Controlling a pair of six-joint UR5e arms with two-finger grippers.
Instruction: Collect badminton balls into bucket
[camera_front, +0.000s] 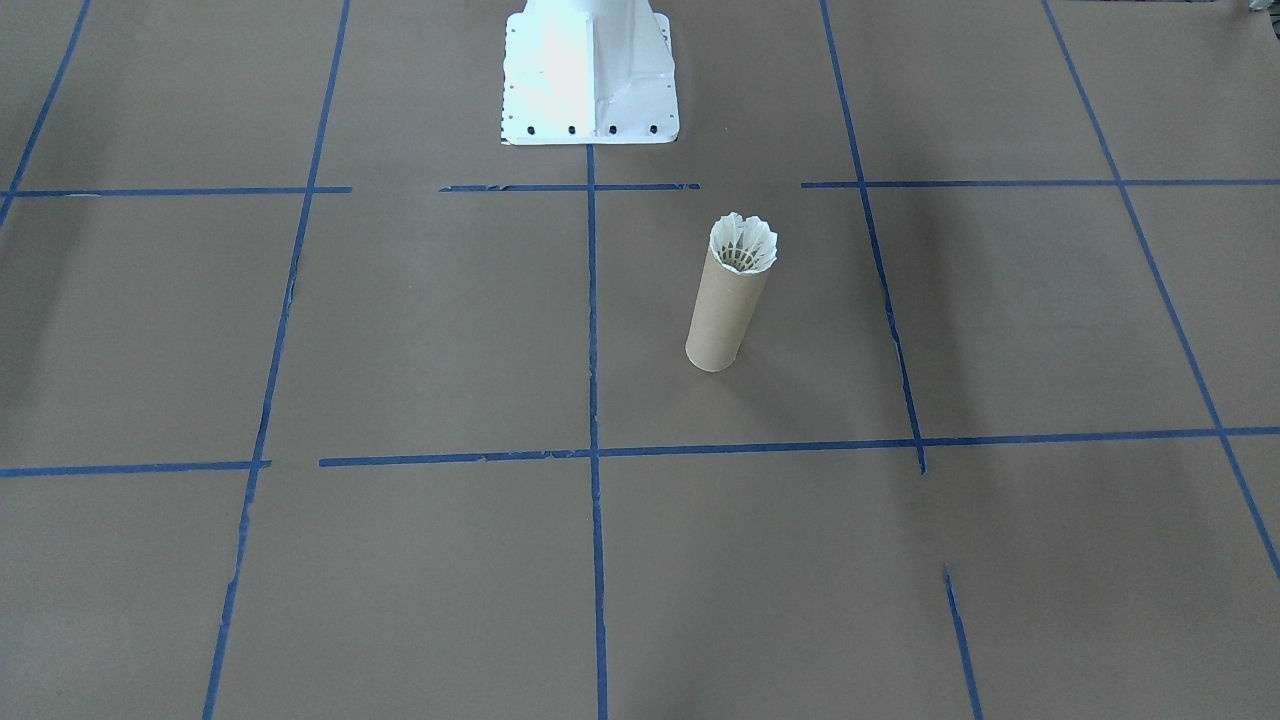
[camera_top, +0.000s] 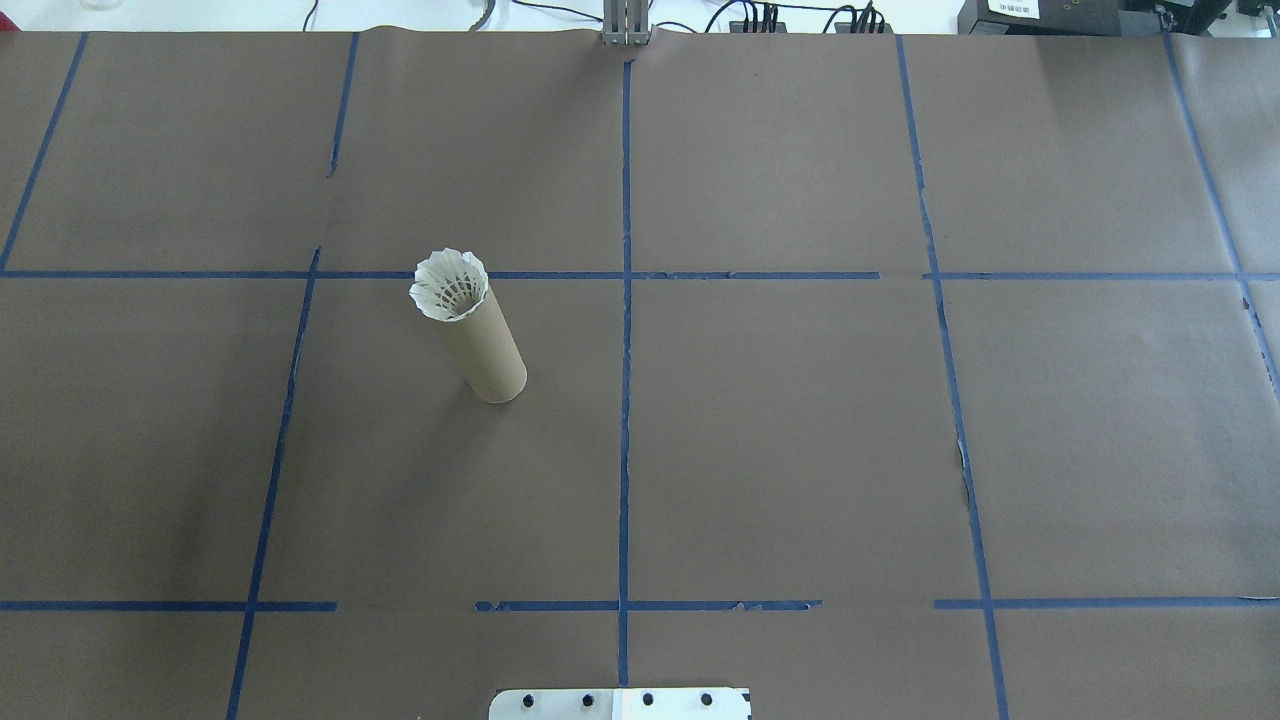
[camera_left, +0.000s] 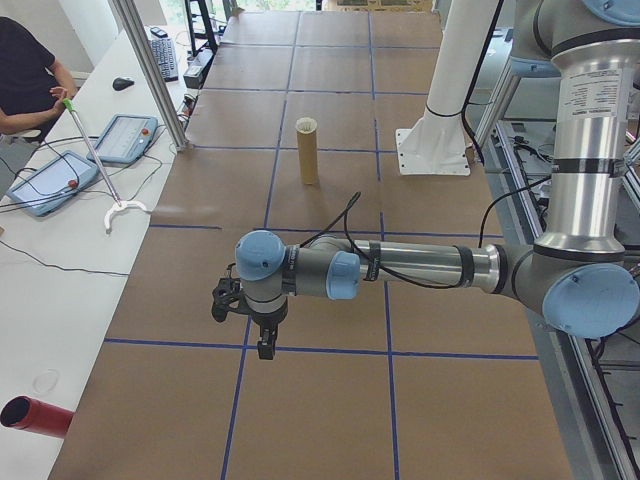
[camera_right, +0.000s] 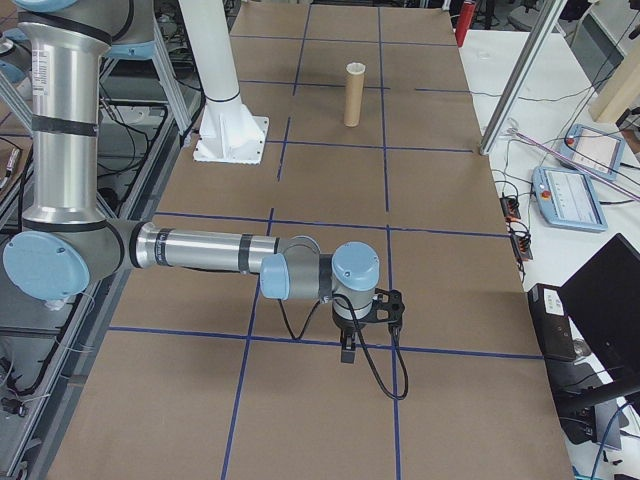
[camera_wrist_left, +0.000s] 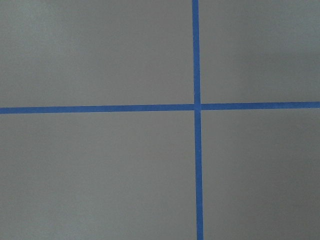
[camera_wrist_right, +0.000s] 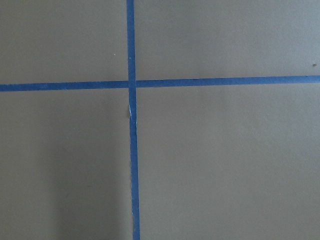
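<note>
In the front-facing view, the tube (camera_front: 729, 308) is seen standing upright on the brown tabletop (camera_front: 400, 330), near the white base (camera_front: 588, 72) and on the robot's left of the centre tape line (camera_front: 592, 320); the shuttlecock (camera_front: 743, 243) is seated in its mouth, feather skirt uppermost and flaring just over the rim. No other shuttlecock is found on the tabletop, so the collecting is judged done as far as can be seen, with nothing left to pick up. No arm or claw is recorded in this view. In the overhead view the same is confirmed: the shuttlecock (camera_top: 451, 285) sits in the top of the tube (camera_top: 480, 345), in the left half of the tabletop (camera_top: 800, 450), and both arms are out of view. In the left side view, the near left arm (camera_left: 420, 268) is held stretched out level and low over the tabletop's near end, well apart from the tube (camera_left: 307, 151), its left claw (camera_left: 262, 335) pointed down; whether it is released or clenched cannot be told. A person (camera_left: 25, 75) is noted at the side desk. In the right side view, the right arm (camera_right: 210, 250) is held likewise, with the right claw (camera_right: 352, 340) pointed down, its state not to be told, and the tube (camera_right: 352, 95) far off. In both wrist views only bare paper and crossed tape are shown, and nothing is seen grasped.
</note>
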